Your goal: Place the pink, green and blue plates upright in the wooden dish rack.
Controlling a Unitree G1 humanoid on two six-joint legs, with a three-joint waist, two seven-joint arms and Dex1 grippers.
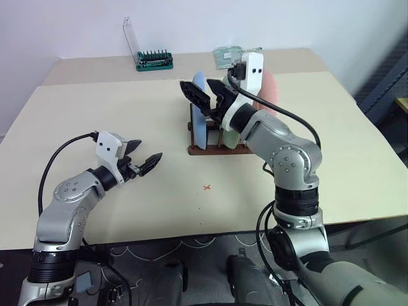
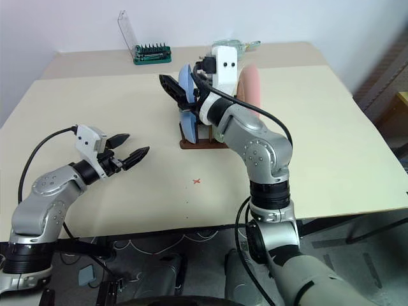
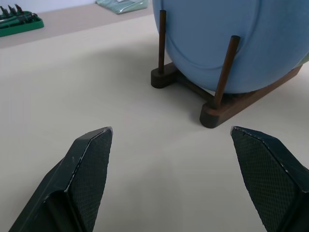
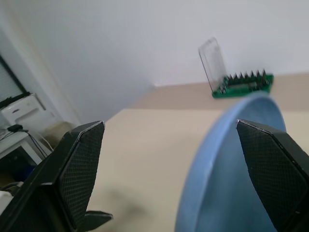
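Head views: the right gripper (image 1: 205, 97) is spread wide above the rack (image 1: 217, 148), its fingers straddling the top edge of the blue plate (image 1: 199, 118) with a gap on either side; it grips nothing. The blue plate stands upright between the pegs at the rack's left end, with the green plate (image 1: 227, 135) behind it and the pink plate (image 2: 249, 89) upright at the far end, both partly hidden by the right arm. The left gripper (image 1: 145, 157) hangs over the bare table (image 1: 115, 115), well apart from the rack, fingers spread and empty. A red cross (image 1: 206, 187) is marked on the table in front of the rack. A green bit holder (image 1: 153, 59) with its clear lid raised sits near the table's far edge.

Left wrist view: both fingers (image 3: 89, 169) stand wide apart with nothing between them; ahead, the blue plate leans between two pegs.

Right wrist view: the fingers (image 4: 82, 164) are wide open, the plate's rim rising between them.

No legible writing anywhere.
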